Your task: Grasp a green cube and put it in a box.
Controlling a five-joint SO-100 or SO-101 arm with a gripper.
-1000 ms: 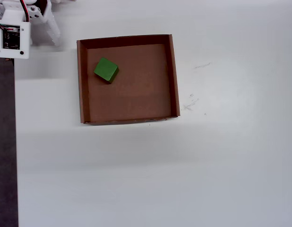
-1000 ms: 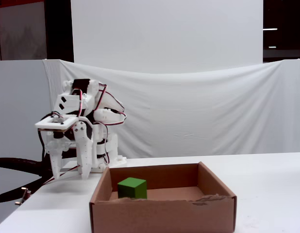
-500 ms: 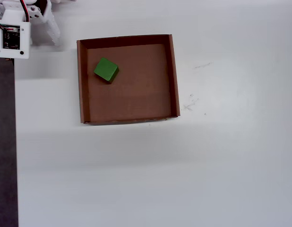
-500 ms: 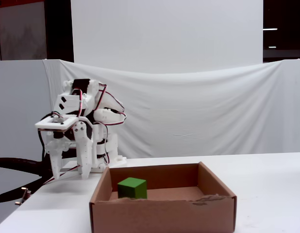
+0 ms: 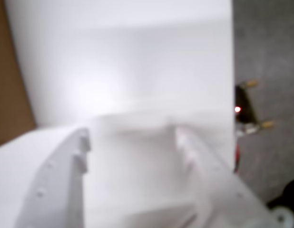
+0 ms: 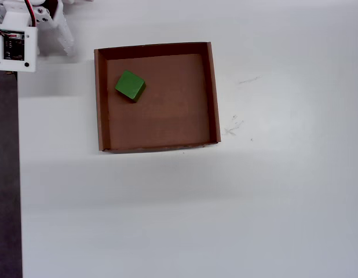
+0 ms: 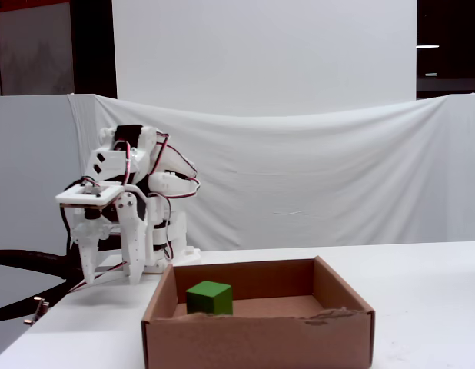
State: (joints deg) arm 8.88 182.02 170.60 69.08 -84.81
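Green cube lies in the box; the end effector hangs empty, off to one side.

The green cube (image 6: 130, 85) rests on the floor of the box (image 6: 212, 92), in the upper-left part in the overhead view, turned askew to the walls and just clear of them. In the fixed view the end effector (image 7: 107, 265) hangs above the table (image 7: 422, 292) to the left of the box, fingers pointing down and spread a little with nothing between them; the cube lies to its right and lower, so I judge the placing done. The wrist view shows only blurred white fingers (image 5: 75, 156) over bare table, no cube; the overhead view shows the cube's place but only the arm's corner.
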